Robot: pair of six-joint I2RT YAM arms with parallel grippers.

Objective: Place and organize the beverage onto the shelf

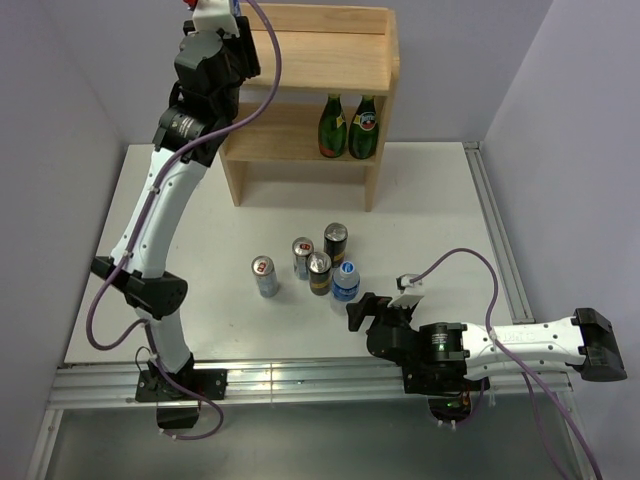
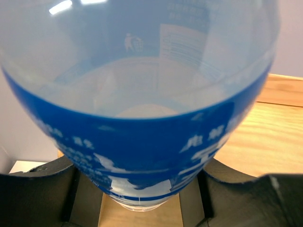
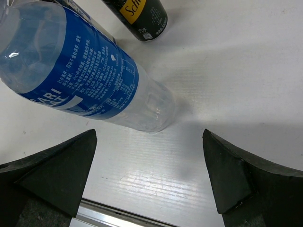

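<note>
Water bottle (image 2: 142, 118): clamped in left gripper (image 2: 142, 203), over the shelf (image 1: 320, 60) top's left end | right gripper (image 3: 144, 175): fingers apart, well in front of shelf | advice: lower upright, seat base flat, then release.

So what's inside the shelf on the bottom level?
Two green glass bottles stand side by side at the right end of the shelf, on its lower tier. The left arm covers that tier's left corner, so anything there can't be seen.

The table (image 1: 430, 200) bears the shelf (image 1: 330, 60), four cans (image 1: 265, 276), one bottle (image 1: 345, 281).
</note>
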